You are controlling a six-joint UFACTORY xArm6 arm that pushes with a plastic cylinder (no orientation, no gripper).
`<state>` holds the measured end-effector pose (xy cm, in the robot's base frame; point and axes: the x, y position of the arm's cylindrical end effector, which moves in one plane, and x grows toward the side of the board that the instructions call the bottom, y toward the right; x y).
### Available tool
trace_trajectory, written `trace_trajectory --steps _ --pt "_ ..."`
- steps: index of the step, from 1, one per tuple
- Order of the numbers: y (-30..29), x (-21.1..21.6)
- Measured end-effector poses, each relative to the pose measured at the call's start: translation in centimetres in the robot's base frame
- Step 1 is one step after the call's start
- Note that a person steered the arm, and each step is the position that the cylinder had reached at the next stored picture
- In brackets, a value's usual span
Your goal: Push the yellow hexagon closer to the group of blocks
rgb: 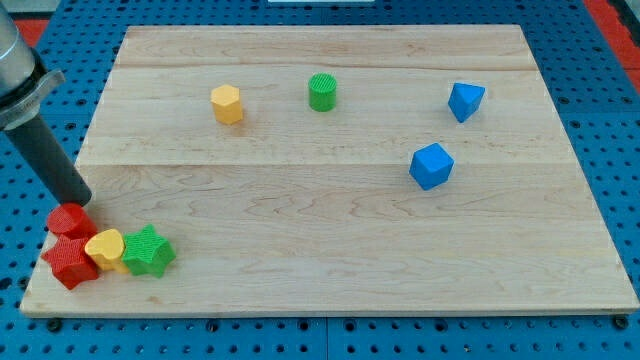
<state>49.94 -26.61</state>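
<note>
The counter [330, 240] is a pale wooden board that fills most of the view, lying on a blue pegboard [610, 120] that shows around its edges.

The arm comes in from the view's top left as a grey cylinder that narrows to a straight dark rod [50, 160]. My tip [80, 201] is at the board's left edge, just above the cluster of blocks at the view's bottom left and touching or almost touching the red cylinder there. There is no grasping tool on this arm, only the rod, so nothing is apart, together or clamped.

Of the loose blocks, the larger blue cube [432, 166] sits right of centre. A second, smaller-looking blue block [466, 101] lies further toward the view's top right, apart from the cube.

At the bottom left corner, four blocks are packed together: a red cylinder [68, 219] at the top, a red block [70, 262] below it, a yellow heart-like block [105, 248] to its right, and a green star [148, 251] at the right end.

The green cylinder [322, 92] stands upright near the top centre.

The yellow hexagon [227, 103] sits to the left of the green cylinder in the upper part of the board, well apart from the corner group and from my tip.
</note>
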Motion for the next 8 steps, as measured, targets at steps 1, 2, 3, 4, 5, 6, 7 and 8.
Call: trace_trajectory --steps 1,2,3,4,5,6,7,8 --pt "-0.2 -2.2" --pt "-0.2 -8.3" --pt "1.5 -14.0" --pt "5.8 -17.7" --pt "13.3 -17.9" --pt "16.0 -14.9" --pt "16.0 -8.4" --pt "16.0 -7.5"
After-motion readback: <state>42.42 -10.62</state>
